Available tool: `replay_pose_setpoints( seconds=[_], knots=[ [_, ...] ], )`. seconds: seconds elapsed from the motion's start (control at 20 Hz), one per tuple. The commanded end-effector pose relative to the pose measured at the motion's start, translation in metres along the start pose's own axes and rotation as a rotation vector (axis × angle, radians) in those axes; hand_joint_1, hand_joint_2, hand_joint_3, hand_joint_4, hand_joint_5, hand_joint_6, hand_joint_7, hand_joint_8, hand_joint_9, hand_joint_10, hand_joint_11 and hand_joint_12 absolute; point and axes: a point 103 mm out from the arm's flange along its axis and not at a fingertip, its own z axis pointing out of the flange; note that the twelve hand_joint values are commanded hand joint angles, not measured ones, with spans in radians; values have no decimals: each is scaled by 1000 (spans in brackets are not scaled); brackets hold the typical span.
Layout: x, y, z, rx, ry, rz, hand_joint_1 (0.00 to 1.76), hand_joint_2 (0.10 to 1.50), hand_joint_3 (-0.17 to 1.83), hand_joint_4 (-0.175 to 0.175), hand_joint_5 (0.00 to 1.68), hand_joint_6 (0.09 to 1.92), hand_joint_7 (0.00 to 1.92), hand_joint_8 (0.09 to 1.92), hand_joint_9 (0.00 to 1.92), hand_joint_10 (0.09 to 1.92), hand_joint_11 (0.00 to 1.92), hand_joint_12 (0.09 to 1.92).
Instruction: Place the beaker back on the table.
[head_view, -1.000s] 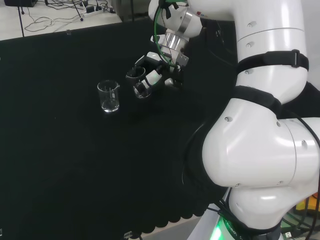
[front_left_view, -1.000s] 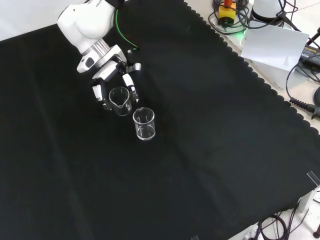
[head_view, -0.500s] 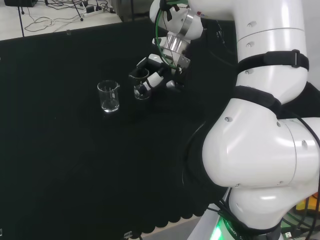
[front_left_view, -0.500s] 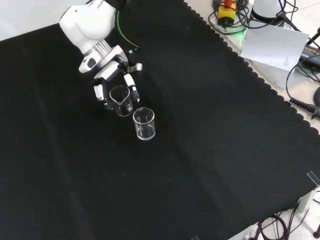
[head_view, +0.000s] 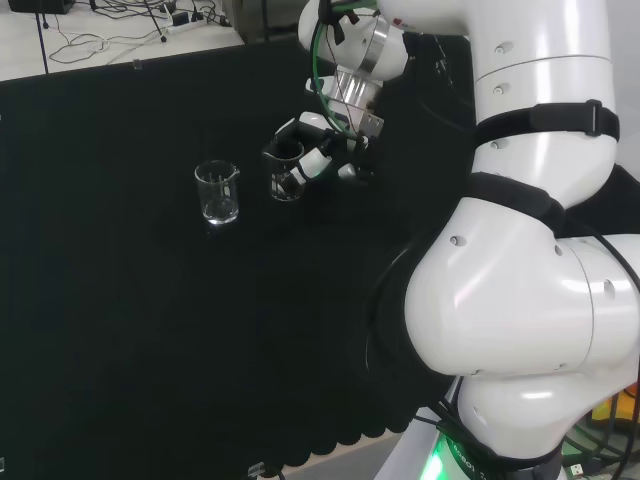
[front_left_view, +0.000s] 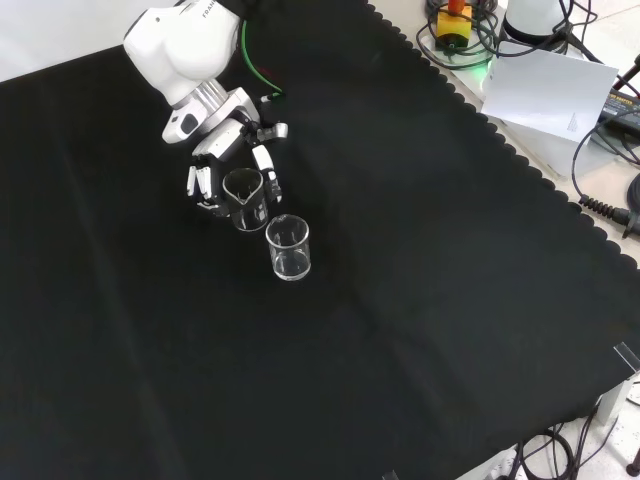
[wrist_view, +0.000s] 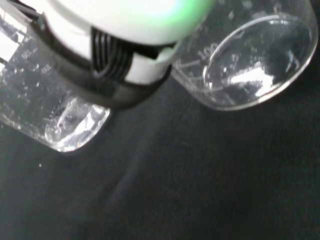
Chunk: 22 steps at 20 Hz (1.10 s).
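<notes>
Front view, nearest first: a second glass beaker (front_left_view: 288, 247) stands upright on the black cloth (front_left_view: 420, 300), just beside the fingers and apart from them, on the side away from the arm. No contact seen between the two glasses.

Just behind it, the hand (front_left_view: 228, 160) has its fingers (front_left_view: 268, 172) curled round the beaker (front_left_view: 244, 199), one on each side of the rim, thumb side hidden. Beaker upright, low over the cloth; whether its base touches cannot be told.

Head view: hand (head_view: 318, 150) closed around the beaker (head_view: 286, 172); second beaker (head_view: 218, 192) stands beyond the fingertips.

Wrist view: both glass bases (wrist_view: 75, 120) (wrist_view: 255, 65) in view, the second beaker's on the cloth.
</notes>
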Motion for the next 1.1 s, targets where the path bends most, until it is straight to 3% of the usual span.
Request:
replay_pose_setpoints(
  seconds=[0.05,0.4,0.7,0.95,1.1],
  knots=[
    [2,-4,0,22,-27,-4,1077,876,-175,-68,460,766,683,776,742,585,250,1381],
    [4,-11,-2,40,-40,13,990,868,-175,-74,378,574,421,799,469,698,18,1432],
    [6,-20,-12,40,-32,46,938,861,-175,-76,368,474,333,777,360,741,0,1382],
    [12,-22,-30,39,-10,76,835,827,-175,-81,325,293,142,754,184,805,0,1308],
    [19,-26,-41,10,1,74,798,818,-175,-82,309,199,90,750,129,829,0,1270]
  ],
)
